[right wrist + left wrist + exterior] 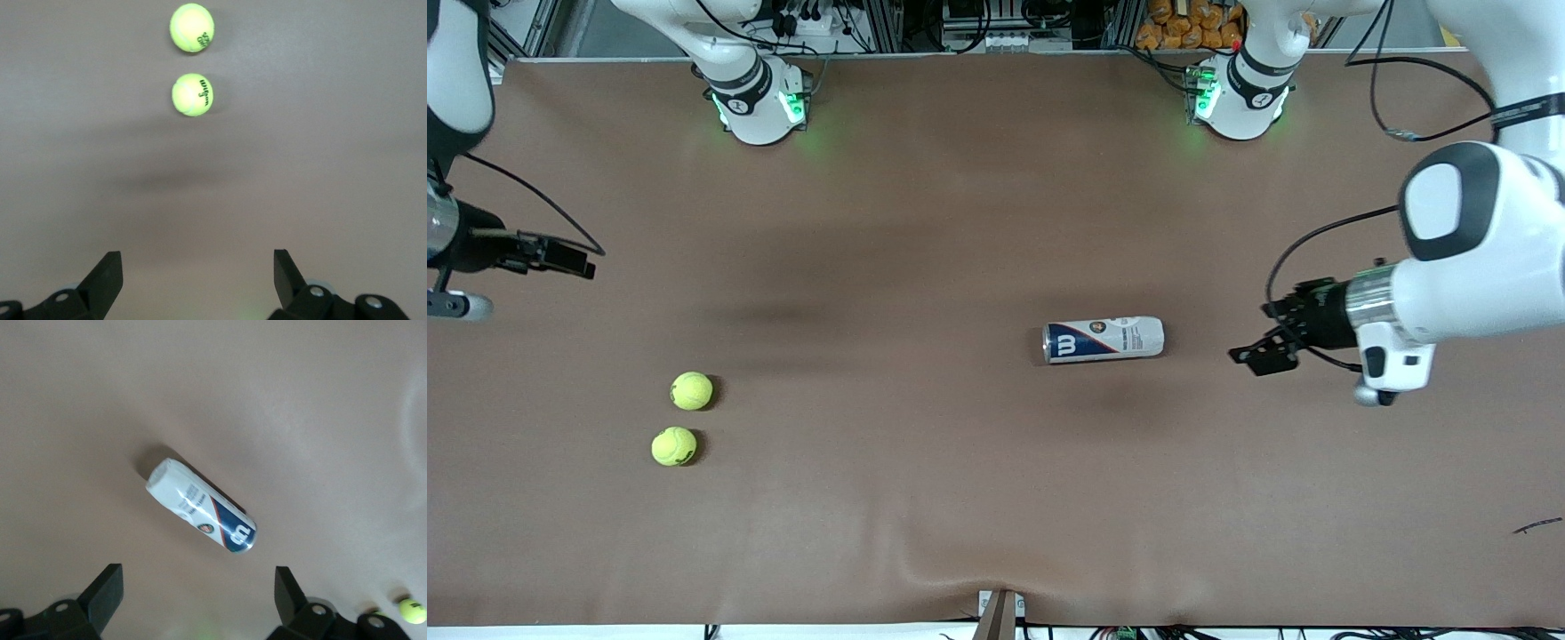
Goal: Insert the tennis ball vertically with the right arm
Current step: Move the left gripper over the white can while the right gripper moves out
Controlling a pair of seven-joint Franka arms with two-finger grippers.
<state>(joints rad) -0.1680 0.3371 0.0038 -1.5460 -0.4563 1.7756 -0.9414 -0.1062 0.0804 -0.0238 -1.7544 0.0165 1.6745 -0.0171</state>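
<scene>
Tennis ball can (1104, 340): on its side, long axis along the table's length, bare brown table (925, 222) all round. Two tennis balls (692, 390) (673, 446) lie close together toward the right arm's end. Right gripper (560, 253) and left gripper (1258, 351) hover over the table ends, fingers wide, empty.

The counter (925, 222) is covered by a brown cloth, which is puckered into soft folds along the edge nearest the front camera. A tennis ball can (1104, 340) is laid on its side toward the left arm's end, with its blue end turned toward the right arm's end. Two yellow tennis balls are found toward the right arm's end, just beside each other: the farther ball (692, 390) and the nearer ball (673, 446). Both are kept well apart from the can.
</scene>
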